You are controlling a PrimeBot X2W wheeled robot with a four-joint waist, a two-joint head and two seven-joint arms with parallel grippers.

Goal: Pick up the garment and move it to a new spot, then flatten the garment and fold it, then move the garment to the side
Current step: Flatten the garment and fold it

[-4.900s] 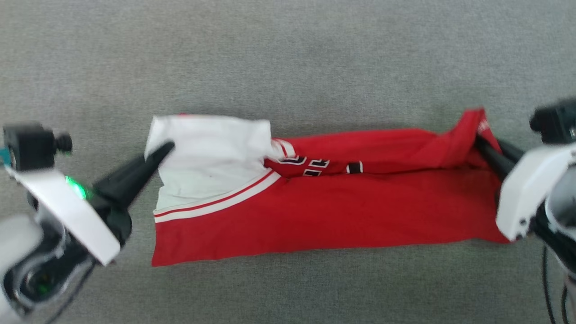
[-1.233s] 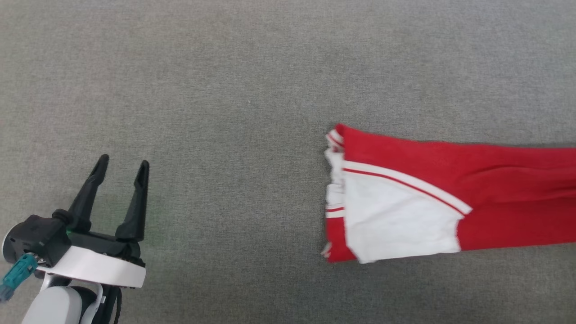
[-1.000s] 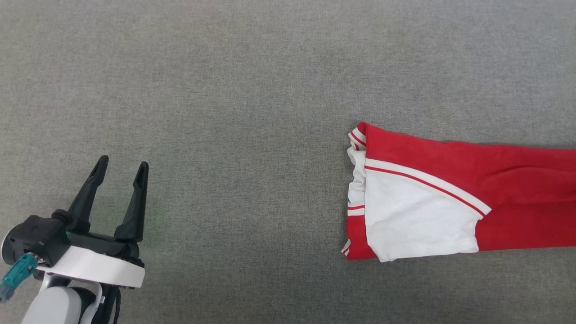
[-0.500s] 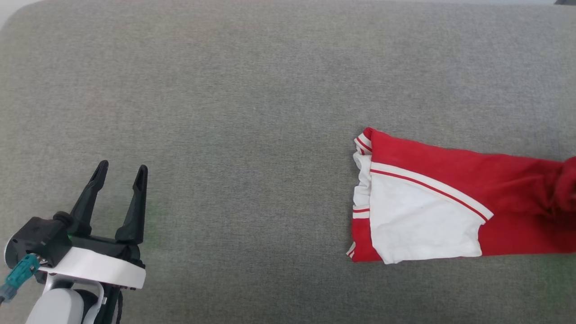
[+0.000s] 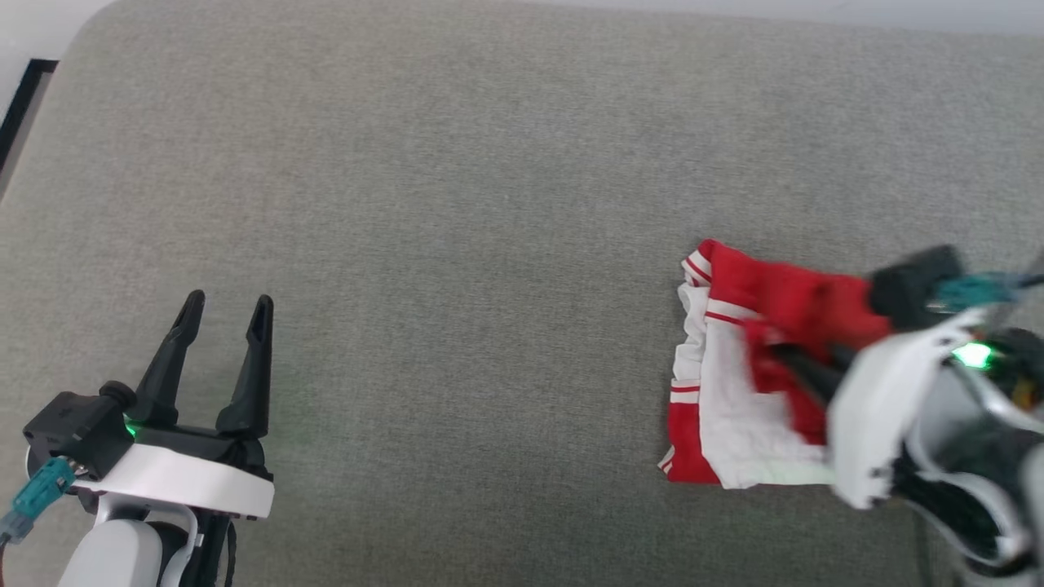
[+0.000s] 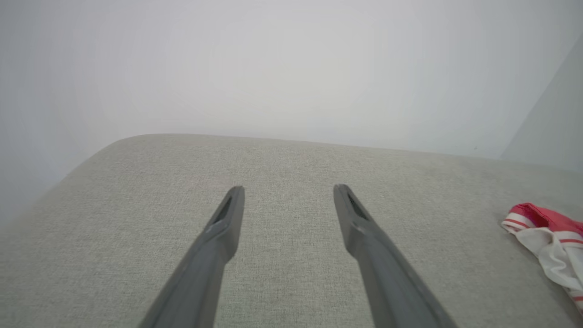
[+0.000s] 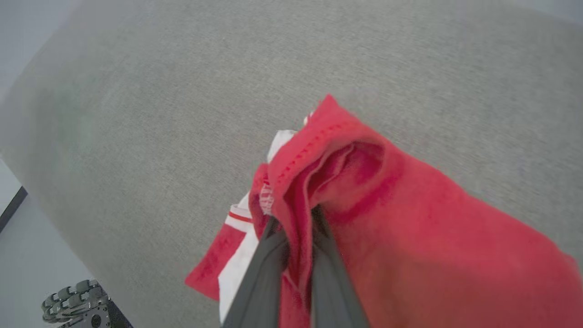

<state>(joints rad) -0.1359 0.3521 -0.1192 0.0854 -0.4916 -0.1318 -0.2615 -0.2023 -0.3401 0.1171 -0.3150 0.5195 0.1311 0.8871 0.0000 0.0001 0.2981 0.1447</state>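
At the far left, past the rounded corner of the grey fabric-covered surface (image 5: 489, 204), a thin black strip (image 5: 16, 106) is showing against a pale background. The left end effector (image 5: 228, 298), 2 long dark fingers on a white wrist, is hovering over the near-left part of the surface with its fingers spread wide and nothing between them. It is standing well apart from the cloth. The middle of the surface is lying bare, so nothing is blocking a route across it.

On the right, the red jersey-style T-shirt with white sleeves and striped trim (image 5: 734, 424) is lying gathered into a short, thick bundle, its white-sleeved end pointing left. The right end effector (image 7: 296, 217) is pinching a red hemmed edge of it tightly and holding that edge raised above the layers below. Judging by this, the pick-up, the flattening and most of the folding are looking done. What is remaining is laying the held edge down, letting go and shifting the garment aside. Whether this grip is serving a last fold or the move aside, I cannot tell. The hanging red cloth is hiding the layers beneath, and the bundle is looking loose enough to come undone if dragged. A dark ribbed part (image 7: 75, 303) is showing beyond the surface's edge in the right wrist view.
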